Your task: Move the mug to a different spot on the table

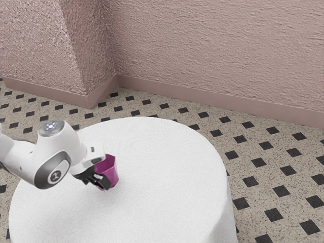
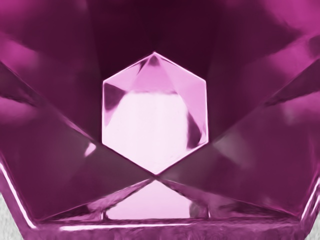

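Observation:
A glossy magenta mug [image 1: 112, 170] with faceted walls is on the near left part of the round white table [image 1: 167, 167] in the exterior view. It stands upright. My black gripper [image 1: 102, 181] comes in from the exterior view's left and is shut on the mug's wall on the arm's side. In the wrist view I look straight down into the mug [image 2: 155, 55], whose pale hexagonal bottom [image 2: 154, 112] sits right under my hand.
The table's white top stretches to the exterior view's right and far side of the mug. Its edge [image 1: 223, 167] drops to a tiled floor [image 1: 273, 152]. Pink walls [image 1: 202, 45] stand behind.

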Tool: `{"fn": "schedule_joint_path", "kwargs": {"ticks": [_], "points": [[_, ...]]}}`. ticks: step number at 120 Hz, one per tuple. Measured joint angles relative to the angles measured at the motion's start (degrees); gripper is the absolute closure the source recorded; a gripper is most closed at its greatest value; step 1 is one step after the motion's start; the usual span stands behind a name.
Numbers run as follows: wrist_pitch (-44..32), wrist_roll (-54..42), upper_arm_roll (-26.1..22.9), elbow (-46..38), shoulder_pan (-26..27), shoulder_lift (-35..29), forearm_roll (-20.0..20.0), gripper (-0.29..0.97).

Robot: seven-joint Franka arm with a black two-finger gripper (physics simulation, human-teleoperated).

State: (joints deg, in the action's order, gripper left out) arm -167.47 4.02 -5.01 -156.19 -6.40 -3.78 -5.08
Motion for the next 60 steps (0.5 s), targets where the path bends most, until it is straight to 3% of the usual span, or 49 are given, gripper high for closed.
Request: {"fn": "schedule_joint_path", "kwargs": {"ticks": [36, 60], "points": [[0.36, 0.37, 0.0, -5.51, 0.01, -7.52, 0.06, 0.01], [5.16, 0.81, 0.08, -6.03, -0.05, -16.19, 0.12, 0.0]]}}
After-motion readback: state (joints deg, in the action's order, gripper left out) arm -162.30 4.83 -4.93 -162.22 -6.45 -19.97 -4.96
